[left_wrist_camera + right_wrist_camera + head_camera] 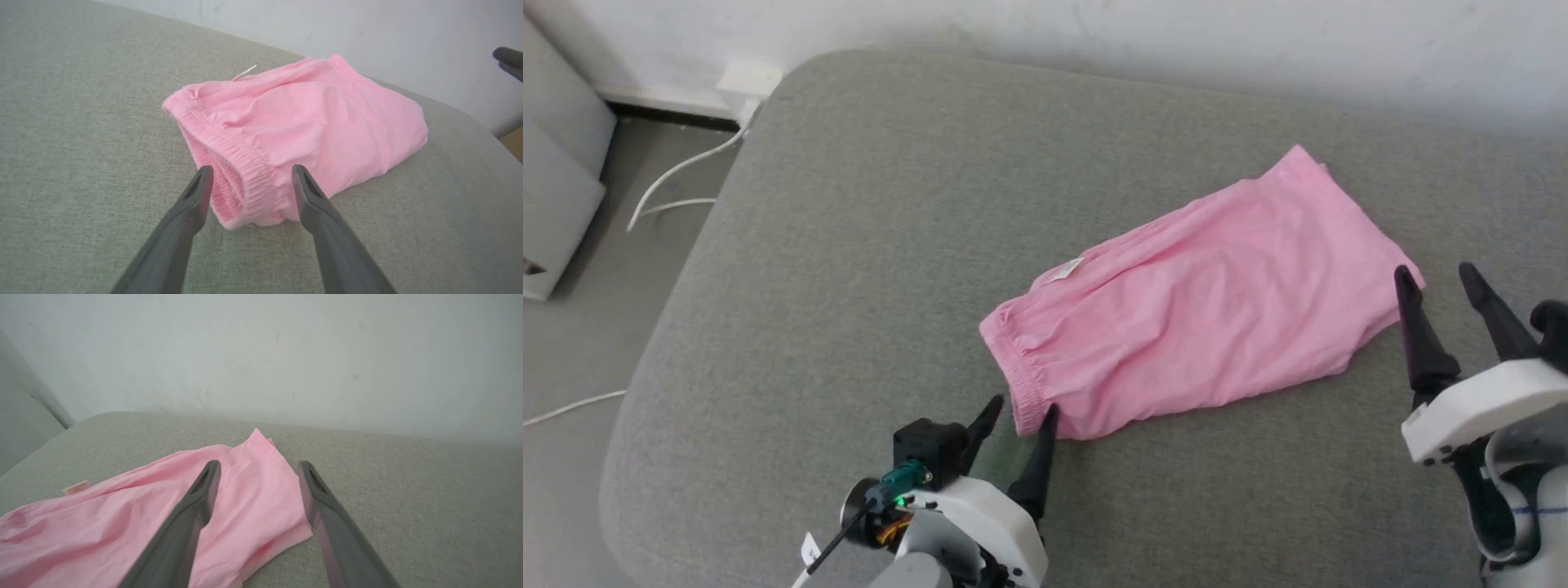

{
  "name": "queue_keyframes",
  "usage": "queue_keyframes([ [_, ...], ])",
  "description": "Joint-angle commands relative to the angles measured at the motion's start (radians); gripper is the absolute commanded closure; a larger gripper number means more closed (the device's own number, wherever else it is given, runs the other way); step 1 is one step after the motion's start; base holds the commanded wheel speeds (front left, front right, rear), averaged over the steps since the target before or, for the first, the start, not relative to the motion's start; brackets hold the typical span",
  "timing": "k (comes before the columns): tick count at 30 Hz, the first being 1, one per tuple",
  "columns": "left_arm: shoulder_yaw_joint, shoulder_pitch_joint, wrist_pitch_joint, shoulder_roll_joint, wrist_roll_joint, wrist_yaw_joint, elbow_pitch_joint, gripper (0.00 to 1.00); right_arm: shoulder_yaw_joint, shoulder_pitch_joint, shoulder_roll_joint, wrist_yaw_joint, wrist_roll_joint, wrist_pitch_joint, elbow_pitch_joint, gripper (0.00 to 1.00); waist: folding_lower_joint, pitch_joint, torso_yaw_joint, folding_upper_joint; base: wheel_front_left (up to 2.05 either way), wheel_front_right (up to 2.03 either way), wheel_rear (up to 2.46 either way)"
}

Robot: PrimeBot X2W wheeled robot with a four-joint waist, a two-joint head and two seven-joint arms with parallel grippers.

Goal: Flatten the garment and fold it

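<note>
**Position of the work.** The garment [1201, 318] lies spread on the grey cushion [849, 245]. It runs diagonally, with the gathered waistband [1021, 384] towards you on the left and the hem end far to the right, near the wall. Shallow creases cross the cloth, so judge flattening as not yet complete.

**Left gripper [1024, 406].** The fingers are apart and straddle the near corner of the waistband, one finger on each side of the elastic edge. In the left wrist view the left gripper [252, 169] brackets that corner without pinching it. This placement suits a corner grasp, because the thick elastic gives a firmer hold than the thin cloth.

**Right gripper [1433, 271].** The fingers are apart at the opposite hem corner. The right wrist view shows one finger of the right gripper [259, 464] over the cloth and one beyond its edge. They do not touch the cloth.

With both ends held, you could tension the cloth lengthwise.

**Markings.** A small white tag [1066, 269] protrudes at the waistband's far edge. Its print is too small to read. No brand is legible.
</note>
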State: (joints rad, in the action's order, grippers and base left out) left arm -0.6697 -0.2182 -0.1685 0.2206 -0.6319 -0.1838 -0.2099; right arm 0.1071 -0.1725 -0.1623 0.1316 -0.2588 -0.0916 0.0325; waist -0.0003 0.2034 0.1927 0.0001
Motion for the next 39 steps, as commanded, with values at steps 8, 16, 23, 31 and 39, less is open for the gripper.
queue_keyframes([
  [8,0.024,-0.028,0.116,-0.037,-0.043,-0.091,-0.117,0.0,0.048,0.041,0.083,-0.001,0.076,0.008,-0.012,0.0,0.0003,0.005,-0.045,-0.0001,0.0,0.0,0.0],
  [16,0.009,-0.057,0.218,-0.059,-0.087,-0.08,-0.149,1.0,0.1,-0.051,0.103,-0.001,0.122,-0.079,0.069,0.0,0.0003,0.043,-0.043,-0.0001,0.0,0.0,0.0],
  [23,0.0,-0.076,0.21,-0.069,-0.091,-0.053,-0.139,1.0,0.149,-0.182,0.11,-0.001,0.16,-0.213,0.221,0.0,0.0003,0.072,-0.018,-0.0001,0.0,0.0,0.0],
  [31,-0.007,-0.092,0.185,-0.077,-0.086,-0.041,-0.139,1.0,0.192,-0.294,0.112,-0.001,0.22,-0.398,0.39,0.0,0.0003,0.089,0.012,-0.0001,0.0,0.0,0.0],
  [39,-0.005,-0.092,0.169,-0.073,-0.087,-0.04,-0.143,1.0,0.163,-0.301,0.112,-0.001,0.238,-0.495,0.395,1.0,0.0003,0.086,0.006,-0.0001,0.0,0.0,0.0],
])
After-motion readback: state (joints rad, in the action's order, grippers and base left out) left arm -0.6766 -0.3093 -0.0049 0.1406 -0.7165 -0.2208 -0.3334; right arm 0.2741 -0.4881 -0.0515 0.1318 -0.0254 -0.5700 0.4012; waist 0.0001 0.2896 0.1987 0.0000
